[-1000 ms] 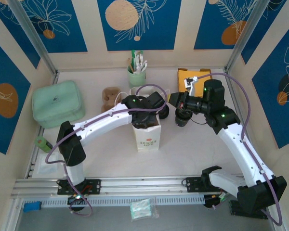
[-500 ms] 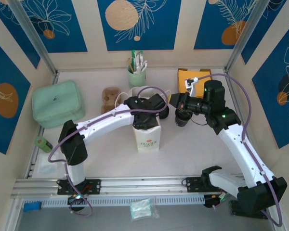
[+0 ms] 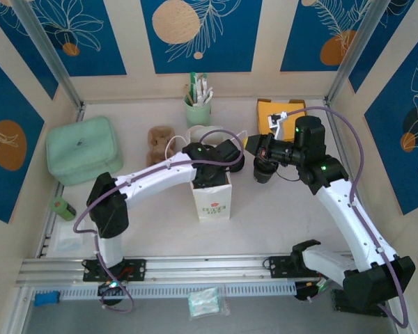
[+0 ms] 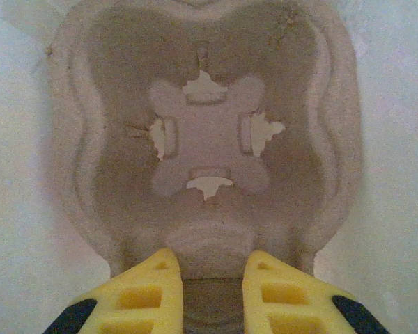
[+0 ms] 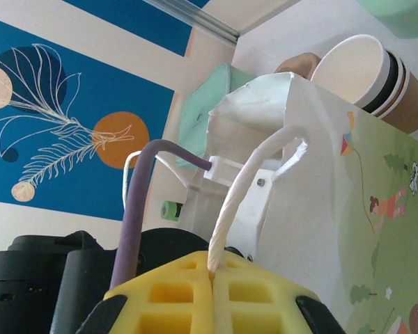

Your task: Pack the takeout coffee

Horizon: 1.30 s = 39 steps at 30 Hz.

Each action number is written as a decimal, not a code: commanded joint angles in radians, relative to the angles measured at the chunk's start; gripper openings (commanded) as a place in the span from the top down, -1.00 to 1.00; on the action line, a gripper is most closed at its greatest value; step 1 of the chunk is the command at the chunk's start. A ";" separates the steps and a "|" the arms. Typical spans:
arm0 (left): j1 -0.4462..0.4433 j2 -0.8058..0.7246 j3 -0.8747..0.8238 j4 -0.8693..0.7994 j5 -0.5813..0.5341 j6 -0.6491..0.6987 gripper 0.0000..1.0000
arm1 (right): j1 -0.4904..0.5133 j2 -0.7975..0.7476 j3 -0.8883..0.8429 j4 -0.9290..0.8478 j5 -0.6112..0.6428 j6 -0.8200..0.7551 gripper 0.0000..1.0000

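Pale table (image 3: pixel 272 223). Bears mint-green pouch (image 3: pixel 82 149) at left edge, green holder cup (image 3: pixel 198 110) at far edge, yellow box (image 3: pixel 279 111) near far right corner, white paper bag (image 3: pixel 213 198) at centre, pulp carrier (image 3: pixel 160 142) beyond it, takeout coffee (image 3: pixel 264 174) right of centre.

"What else is on the table?"

"A mint-green soft case (image 3: pixel 82 149) at the far left, and a pulp cup carrier (image 3: pixel 160 141) near it. There's a green cup of sachets (image 3: pixel 198 109) by the back wall and a yellow box (image 3: pixel 280 111) in the back right corner."

"And in the middle?"

"A white paper bag (image 3: pixel 212 200), upright, with a second carrier (image 4: pixel 202 139) being lowered inside by my left gripper. Nested paper cups (image 5: pixel 390 90) are just behind the bag."
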 commanded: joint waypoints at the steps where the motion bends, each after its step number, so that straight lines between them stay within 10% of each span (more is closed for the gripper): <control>1: 0.005 0.017 -0.023 -0.001 0.014 -0.027 0.82 | -0.004 -0.024 -0.001 -0.015 -0.001 -0.020 1.00; 25: 0.022 0.014 -0.100 0.060 0.050 -0.058 0.82 | -0.005 -0.035 0.001 -0.032 0.013 -0.030 1.00; 39: 0.023 -0.014 -0.051 0.045 0.027 -0.038 0.21 | -0.004 -0.036 -0.003 -0.026 0.008 -0.026 1.00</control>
